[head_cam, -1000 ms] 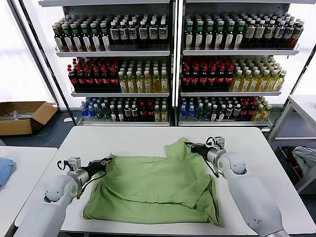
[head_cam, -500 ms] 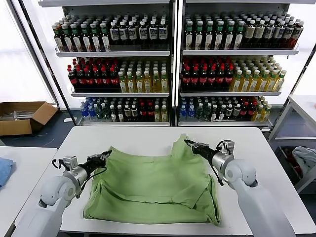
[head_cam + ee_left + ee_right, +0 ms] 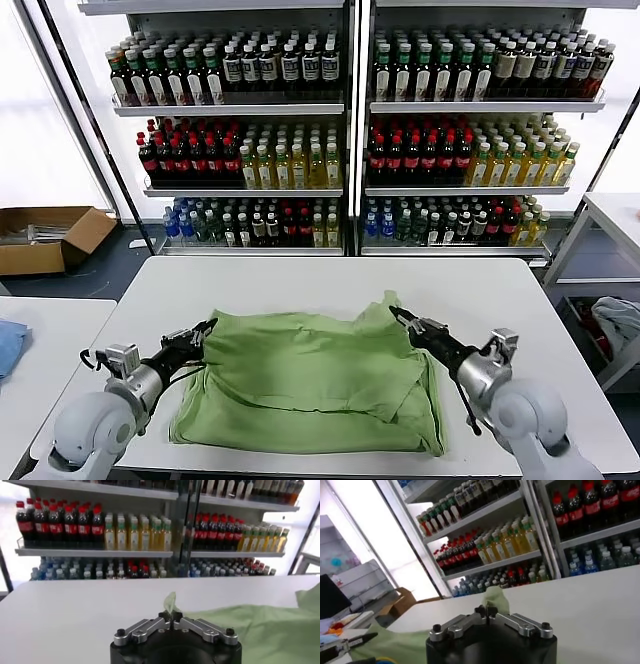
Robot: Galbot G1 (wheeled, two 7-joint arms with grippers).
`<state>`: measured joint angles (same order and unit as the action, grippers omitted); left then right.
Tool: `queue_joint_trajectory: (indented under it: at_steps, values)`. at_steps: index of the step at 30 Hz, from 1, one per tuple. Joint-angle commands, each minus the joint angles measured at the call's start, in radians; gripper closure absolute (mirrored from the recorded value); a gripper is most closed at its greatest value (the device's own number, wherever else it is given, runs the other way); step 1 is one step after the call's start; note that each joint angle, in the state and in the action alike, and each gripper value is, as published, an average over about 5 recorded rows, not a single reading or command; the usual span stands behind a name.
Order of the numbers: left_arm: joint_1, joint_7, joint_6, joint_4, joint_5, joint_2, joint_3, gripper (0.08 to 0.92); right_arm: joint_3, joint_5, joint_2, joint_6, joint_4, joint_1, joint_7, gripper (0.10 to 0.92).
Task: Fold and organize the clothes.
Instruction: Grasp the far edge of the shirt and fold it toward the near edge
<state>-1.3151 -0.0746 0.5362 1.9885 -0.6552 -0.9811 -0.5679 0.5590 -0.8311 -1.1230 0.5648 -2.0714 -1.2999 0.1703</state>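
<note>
White table (image 3: 300,275), green polo shirt (image 3: 310,375), wrist views show left gripper (image 3: 172,615), right gripper (image 3: 487,611) pinching corners.

A white counter (image 3: 300,275) stands in front of two tall shelving units (image 3: 350,120) packed with rows of bottles (image 3: 230,150), dark, red, yellow and clear. An open cardboard box (image 3: 45,235) sits on the floor to the left. A blue cloth (image 3: 8,345) lies on a neighbouring white surface at the left edge.
</note>
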Motion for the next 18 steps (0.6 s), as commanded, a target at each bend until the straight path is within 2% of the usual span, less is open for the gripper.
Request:
queue_joint_trajectory:
  at_steps: [1,13,15,18]
  values:
    - [-0.201,0.03,0.04,0.127,0.017,0.003,-0.067,0.912,0.125,0.02,-0.001,-0.003,-0.165,-0.263,0.001,0.919]
    - [-0.327,-0.021,0.039,0.151,0.122,0.011,-0.102,0.912,0.137,0.196,-0.026,-0.057,-0.222,-0.457,0.013,0.919]
    - [-0.337,-0.027,0.04,0.15,0.168,0.01,-0.099,0.912,0.125,0.24,-0.032,-0.069,-0.213,-0.464,-0.003,0.903]
    - [-0.34,-0.028,0.041,0.153,0.231,0.004,-0.1,0.891,0.126,0.277,-0.042,-0.103,-0.195,-0.454,-0.028,0.836]
